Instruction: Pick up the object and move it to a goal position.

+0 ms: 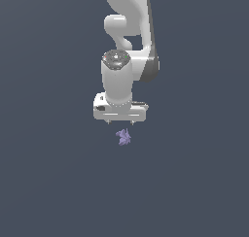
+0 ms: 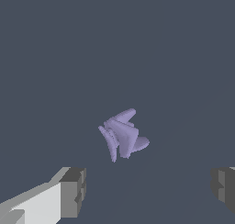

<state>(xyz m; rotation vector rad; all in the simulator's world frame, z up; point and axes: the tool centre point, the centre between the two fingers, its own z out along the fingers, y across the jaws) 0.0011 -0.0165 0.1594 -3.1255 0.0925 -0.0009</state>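
1. White gripper points straight down from the arm, its fingers spread wide with nothing between them.
2. Small pale purple spiky object lies on the dark grey floor, just below the fingertips in the exterior view, untouched.
3. Wrist view shows the object apart from both fingers.

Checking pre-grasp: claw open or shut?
Open. In the wrist view the claw fingers stand wide apart, nothing between them; the object lies beyond.

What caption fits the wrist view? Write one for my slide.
Open gripper poised over the purple object, not yet grasping.
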